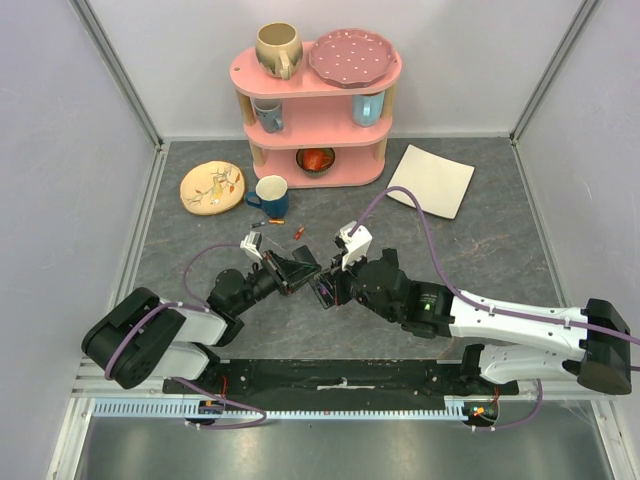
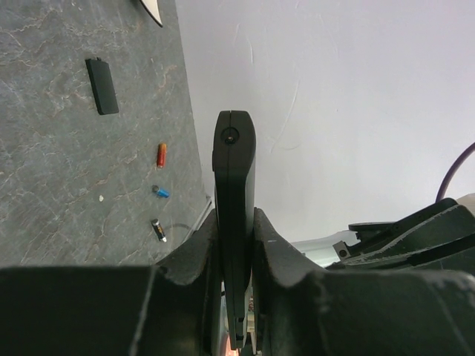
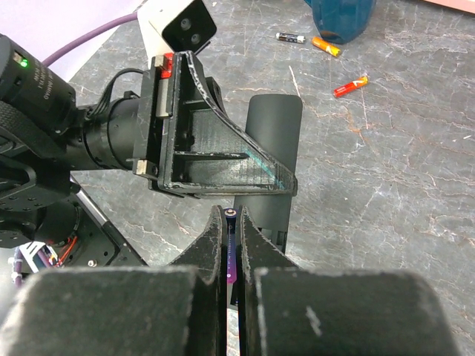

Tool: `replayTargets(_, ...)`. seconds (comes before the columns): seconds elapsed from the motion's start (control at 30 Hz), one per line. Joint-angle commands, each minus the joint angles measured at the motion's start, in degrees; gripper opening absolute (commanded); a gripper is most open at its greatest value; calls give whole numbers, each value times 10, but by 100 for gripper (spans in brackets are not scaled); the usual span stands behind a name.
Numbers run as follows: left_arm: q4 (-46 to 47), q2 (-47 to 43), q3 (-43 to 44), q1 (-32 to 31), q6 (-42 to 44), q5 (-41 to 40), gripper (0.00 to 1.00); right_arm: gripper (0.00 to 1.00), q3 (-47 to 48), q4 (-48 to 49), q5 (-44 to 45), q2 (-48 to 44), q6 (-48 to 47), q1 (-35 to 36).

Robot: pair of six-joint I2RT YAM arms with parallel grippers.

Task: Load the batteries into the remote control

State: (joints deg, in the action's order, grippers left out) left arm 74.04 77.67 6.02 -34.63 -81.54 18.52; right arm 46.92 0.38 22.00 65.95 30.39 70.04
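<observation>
My left gripper (image 2: pixel 235 215) is shut on the remote control (image 2: pixel 234 170), a slim black bar held edge-on above the table. In the right wrist view the remote (image 3: pixel 273 141) sticks out past the left gripper (image 3: pixel 223 159). My right gripper (image 3: pixel 231 211) is shut on a purple-blue battery (image 3: pixel 231 248), its metal tip close under the left gripper and beside the remote. The black back cover (image 2: pixel 102 85) lies flat on the table. Three loose batteries lie near it: orange-red (image 2: pixel 162 154), blue (image 2: pixel 162 192) and dark (image 2: pixel 159 230). In the top view the two grippers (image 1: pixel 295 270) (image 1: pixel 325 290) meet at mid-table.
A blue mug (image 1: pixel 272 195) stands just behind three other loose batteries (image 1: pixel 278 221). A yellow plate (image 1: pixel 212 187) lies at the back left and a white square plate (image 1: pixel 432 180) at the back right. A pink shelf (image 1: pixel 318 110) with crockery stands against the back wall.
</observation>
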Motion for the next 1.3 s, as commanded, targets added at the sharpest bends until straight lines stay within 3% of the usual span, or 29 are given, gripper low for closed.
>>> replayTargets(0.0,213,-21,16,-3,20,6,2,0,-8,29,19,5,-5,7)
replayTargets(1.27,213,-31,36,-11,25,-9,2,0,-31,4,10,15,27,18)
